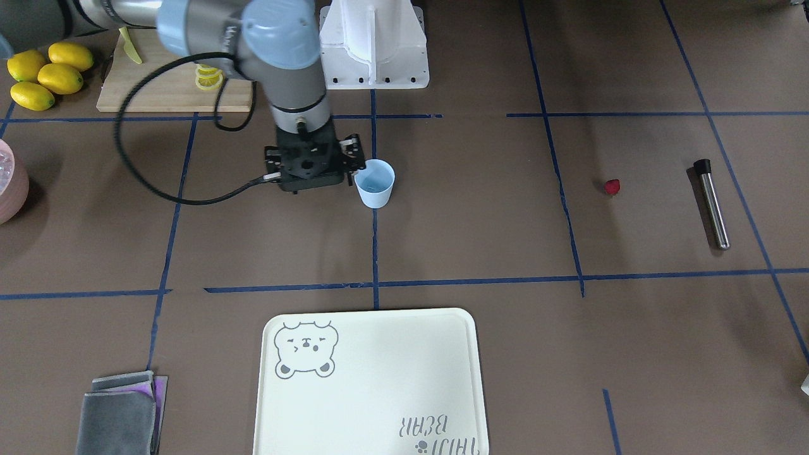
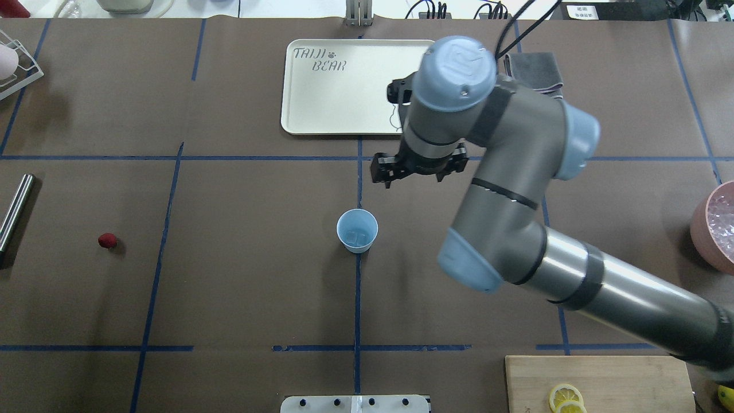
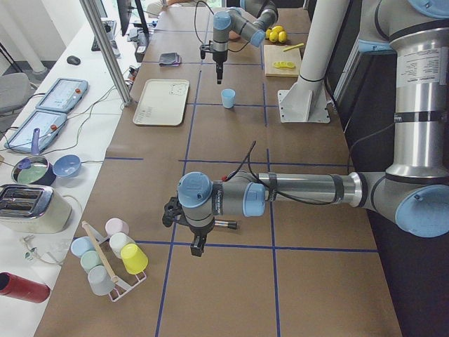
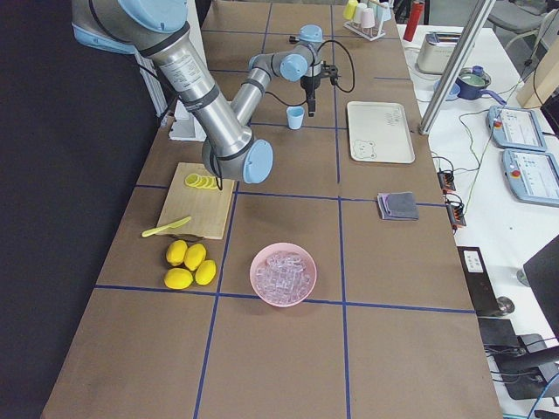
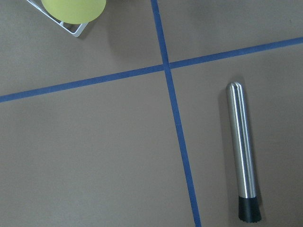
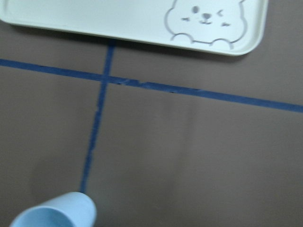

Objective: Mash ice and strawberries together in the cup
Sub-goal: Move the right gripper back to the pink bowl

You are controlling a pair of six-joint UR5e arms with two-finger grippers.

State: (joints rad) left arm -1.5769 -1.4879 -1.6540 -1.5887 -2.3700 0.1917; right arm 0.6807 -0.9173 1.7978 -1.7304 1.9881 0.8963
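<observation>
The light-blue cup [image 2: 357,230] stands upright at the table's middle, with clear ice [image 2: 356,236] at its bottom. More ice fills the pink bowl [image 4: 282,274]. The strawberry [image 2: 107,240] lies alone on the left side of the table. My right gripper [image 3: 219,77] hangs above the table beside the cup, toward the tray. Its fingers are open. My left gripper [image 3: 198,246] shows only in the exterior left view, high over the table by a steel muddler [image 5: 243,156]. It is open.
A cream bear tray [image 2: 344,86] lies beyond the cup. A folded grey cloth [image 1: 120,414] sits near it. A wooden board [image 1: 170,82] carries lemon slices and a yellow knife, with whole lemons [image 1: 47,76] beside it. A cup rack [image 3: 112,256] stands past the left gripper.
</observation>
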